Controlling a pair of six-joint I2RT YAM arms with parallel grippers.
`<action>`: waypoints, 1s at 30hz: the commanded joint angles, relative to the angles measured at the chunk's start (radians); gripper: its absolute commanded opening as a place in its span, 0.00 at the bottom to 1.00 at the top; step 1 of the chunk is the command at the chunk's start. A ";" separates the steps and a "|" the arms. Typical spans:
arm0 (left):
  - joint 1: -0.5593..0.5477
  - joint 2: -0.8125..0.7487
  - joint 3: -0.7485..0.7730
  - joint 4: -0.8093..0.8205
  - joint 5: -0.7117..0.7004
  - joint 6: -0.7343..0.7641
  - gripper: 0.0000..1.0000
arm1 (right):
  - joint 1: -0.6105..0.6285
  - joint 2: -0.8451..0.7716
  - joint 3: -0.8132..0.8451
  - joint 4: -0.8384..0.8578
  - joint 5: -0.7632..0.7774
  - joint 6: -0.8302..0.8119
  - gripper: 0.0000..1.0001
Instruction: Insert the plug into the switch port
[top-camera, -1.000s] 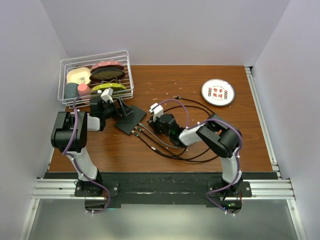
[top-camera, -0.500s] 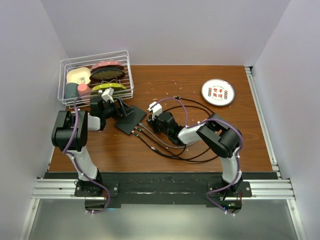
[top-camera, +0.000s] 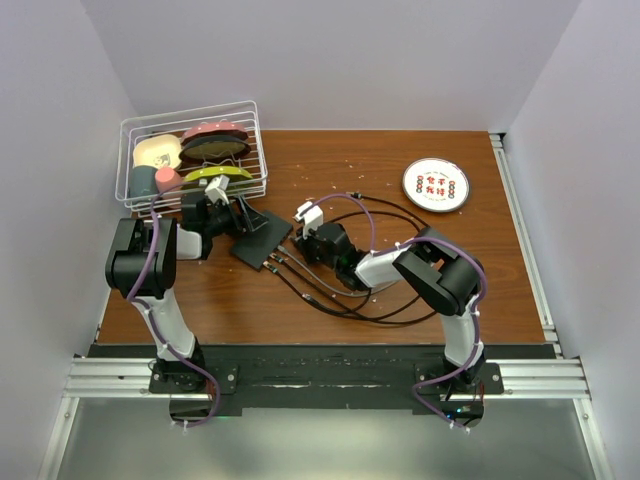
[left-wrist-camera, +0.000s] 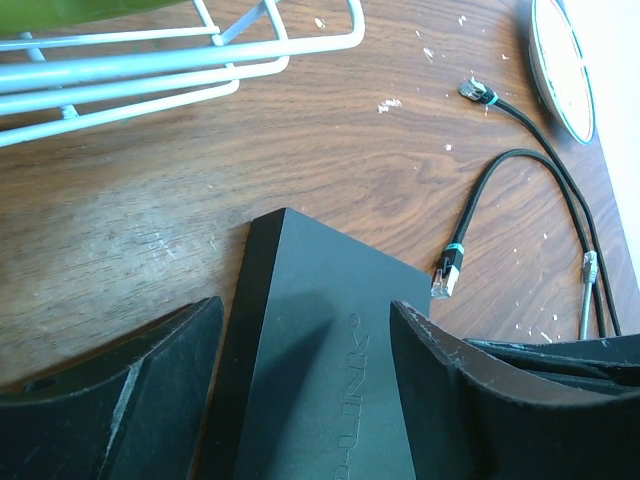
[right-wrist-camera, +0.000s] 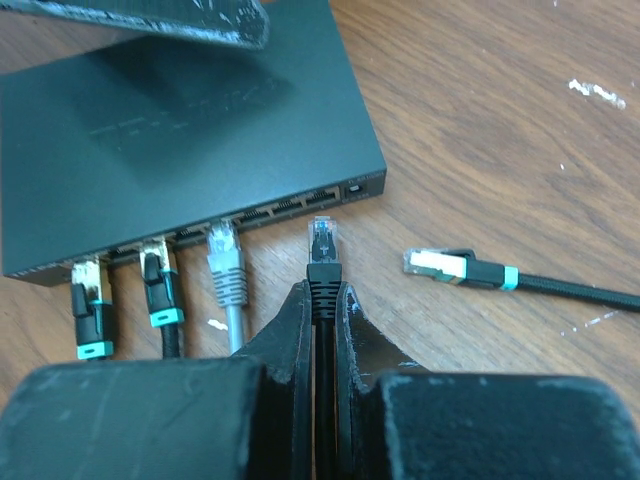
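The switch, a flat matte-black box (top-camera: 262, 238), lies left of the table's centre; its port row faces my right gripper (right-wrist-camera: 300, 198). Three plugs sit in the ports: two black ones with teal bands (right-wrist-camera: 92, 300) and a grey one (right-wrist-camera: 226, 262). My right gripper (right-wrist-camera: 322, 300) is shut on the black plug (right-wrist-camera: 322, 243), whose clear tip points at a free port a short gap away. My left gripper (left-wrist-camera: 305, 350) is open, its fingers (left-wrist-camera: 470, 390) straddling the switch (left-wrist-camera: 320, 330), one finger over its top (right-wrist-camera: 150, 20).
A loose plug with a teal band (right-wrist-camera: 445, 266) lies right of the held plug. Black cables loop over the table (top-camera: 380, 300). A white wire basket with dishes (top-camera: 190, 160) stands at the back left. A round white disc with red marks (top-camera: 436, 185) lies at the back right.
My right gripper has stayed close to the switch's port edge with the plug in it. The left gripper and the switch have stayed in place.
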 joint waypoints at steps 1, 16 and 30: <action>0.008 0.018 0.024 0.017 0.024 -0.010 0.72 | 0.000 -0.019 0.052 0.048 -0.020 0.007 0.00; 0.008 0.021 0.027 0.023 0.034 -0.016 0.72 | 0.002 0.000 0.077 0.020 -0.021 0.003 0.00; 0.008 0.021 0.027 0.027 0.035 -0.018 0.72 | 0.006 -0.005 0.049 0.019 -0.031 -0.018 0.00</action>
